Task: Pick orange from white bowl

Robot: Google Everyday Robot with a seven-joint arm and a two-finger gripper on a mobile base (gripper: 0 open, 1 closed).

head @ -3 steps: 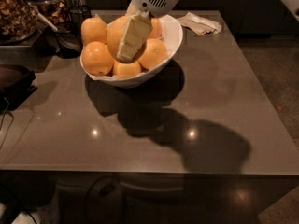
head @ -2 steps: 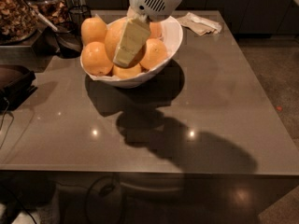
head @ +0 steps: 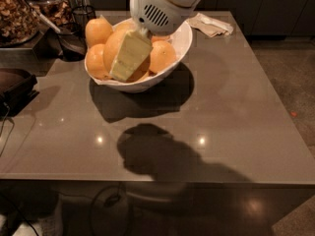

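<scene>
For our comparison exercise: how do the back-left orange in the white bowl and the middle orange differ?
The back-left orange sits high by the white bowl's rim, fully in view; the middle orange is held up, partly hidden by the gripper over the bowl. Both are round and yellow-orange.

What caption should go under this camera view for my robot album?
The gripper holds an orange above the others in a white bowl on a gray table.

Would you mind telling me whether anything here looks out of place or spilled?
Nothing is spilled or broken. The only untidy thing is a crumpled napkin near the table's far edge. The other oranges all sit inside the white bowl, and the tool holds one above them.
</scene>
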